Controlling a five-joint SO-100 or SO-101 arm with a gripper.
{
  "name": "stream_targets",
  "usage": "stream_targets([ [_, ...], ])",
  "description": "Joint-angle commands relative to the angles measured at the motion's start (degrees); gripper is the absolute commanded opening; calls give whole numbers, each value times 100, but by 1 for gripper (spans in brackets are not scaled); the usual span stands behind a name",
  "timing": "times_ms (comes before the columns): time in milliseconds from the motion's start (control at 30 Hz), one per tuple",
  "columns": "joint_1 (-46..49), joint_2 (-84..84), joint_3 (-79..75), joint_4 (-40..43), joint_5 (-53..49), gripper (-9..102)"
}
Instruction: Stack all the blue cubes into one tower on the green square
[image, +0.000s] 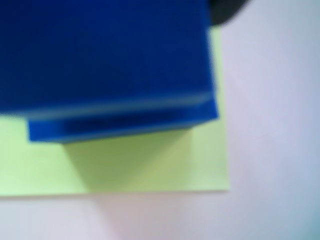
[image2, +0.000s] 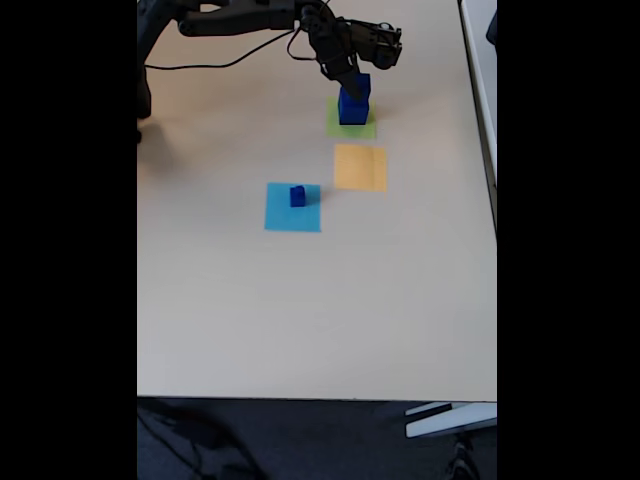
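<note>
No writing, brand or label can be read anywhere in either view. In the fixed view, a pale tan table (image2: 300, 310) holds three flat paper squares. The green square (image2: 366, 129) lies at the far side, the orange square (image2: 360, 167) sits just nearer and slightly to the right, and the light blue square (image2: 293, 212) lies nearer again and to the left. A tower (image2: 353, 105) of dark blue cubes stands on the green square. The black gripper (image2: 351, 78) hangs at the tower's top; whether its claw is spread or pinching cannot be told. A small blue cube (image2: 297, 196) sits alone on the light blue square. In the blurred wrist view, a large blue cube (image: 110, 65) rests on the green paper (image: 150, 165).
</note>
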Motion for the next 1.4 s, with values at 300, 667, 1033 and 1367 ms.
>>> stream_targets([
  [300, 35, 132, -290, -44, -9, 2],
  [667, 26, 132, -237, -26, 26, 4],
  [1033, 18, 132, -211, -26, 62, 8],
  [1367, 9, 141, -176, -26, 114, 9],
])
